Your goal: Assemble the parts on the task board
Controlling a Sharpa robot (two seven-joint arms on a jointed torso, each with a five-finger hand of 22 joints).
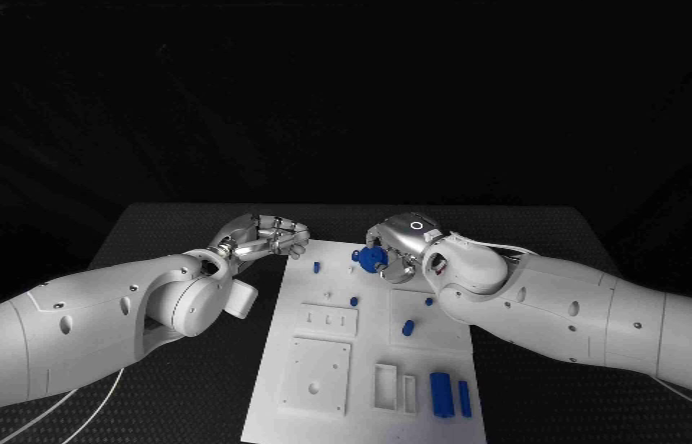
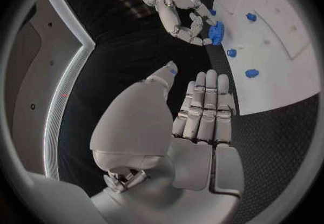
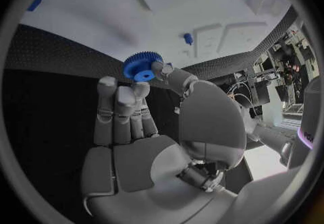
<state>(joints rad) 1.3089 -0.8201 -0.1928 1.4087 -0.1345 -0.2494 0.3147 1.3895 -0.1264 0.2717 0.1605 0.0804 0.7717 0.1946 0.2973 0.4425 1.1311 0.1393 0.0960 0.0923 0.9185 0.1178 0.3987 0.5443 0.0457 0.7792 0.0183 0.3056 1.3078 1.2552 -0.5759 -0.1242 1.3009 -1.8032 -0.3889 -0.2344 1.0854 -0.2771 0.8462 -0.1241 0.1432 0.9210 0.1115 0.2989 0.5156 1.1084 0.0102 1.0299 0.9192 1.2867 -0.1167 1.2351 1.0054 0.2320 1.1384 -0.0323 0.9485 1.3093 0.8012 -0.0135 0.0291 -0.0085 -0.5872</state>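
The white task board (image 1: pixel 325 364) lies in the middle of the black table. My right hand (image 1: pixel 400 242) hovers over the board's far edge and pinches a blue gear (image 1: pixel 372 257) between thumb and fingertips; the gear (image 3: pixel 142 66) is seen clearly from the right wrist, above the board (image 3: pixel 135 13). My left hand (image 1: pixel 261 236) is at the board's far left corner, off the board, holding nothing; its fingers (image 2: pixel 206 105) lie straight side by side, thumb apart. The left wrist view also has the right hand (image 2: pixel 177 11) with the gear (image 2: pixel 216 32).
Small blue pegs (image 1: pixel 317 264) (image 1: pixel 355 301) and short blue pieces (image 1: pixel 428 301) (image 1: pixel 408 326) are spread over the board's far half. Two blue blocks (image 1: pixel 441 394) (image 1: pixel 464 397) lie at its near right beside white slots. Square white plates (image 1: pixel 329 320) sit at mid left.
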